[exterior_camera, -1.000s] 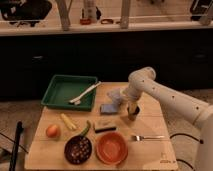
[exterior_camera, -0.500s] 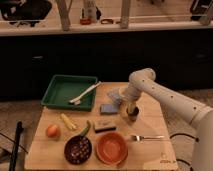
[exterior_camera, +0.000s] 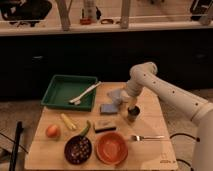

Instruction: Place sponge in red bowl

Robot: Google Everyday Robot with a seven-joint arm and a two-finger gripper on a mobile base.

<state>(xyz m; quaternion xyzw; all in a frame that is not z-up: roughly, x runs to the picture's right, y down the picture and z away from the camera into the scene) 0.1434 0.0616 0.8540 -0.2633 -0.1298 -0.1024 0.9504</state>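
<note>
Clutter fills the wooden desk (exterior_camera: 152, 120) in the one camera view. At the far left sits a green tray (exterior_camera: 55, 95) with a white utensil (exterior_camera: 84, 93) lying across its right side. Right of the tray a pale cloth (exterior_camera: 116, 95) lies bunched, and just nearer than it lies a flat blue pad (exterior_camera: 108, 108). The white arm (exterior_camera: 165, 92) reaches in from the right and bends down, so the gripper (exterior_camera: 132, 106) hangs over a small dark cup (exterior_camera: 132, 116), just right of the blue pad. Whether it is released or clenched on anything I cannot tell.

I take the sponge (exterior_camera: 104, 125) to be the yellowish block with a dark underside, lying on the desk between the blue pad and the red bowl (exterior_camera: 112, 148). It is near the bowl's far rim, not in it, and the gripper is apart from it. The red bowl looks empty. A dark bowl (exterior_camera: 77, 149) stands just beside it on the left, and a fork (exterior_camera: 146, 137) lies to the right.

Several things could go wrong. A sideways move from the cup toward the sponge could tip the cup. The blue pad sits closer to the gripper and could be picked up by mistake. The sponge is low and flat, so a grasp set too high would slip off it. A drop made too far left could land it in the dark bowl.
</note>
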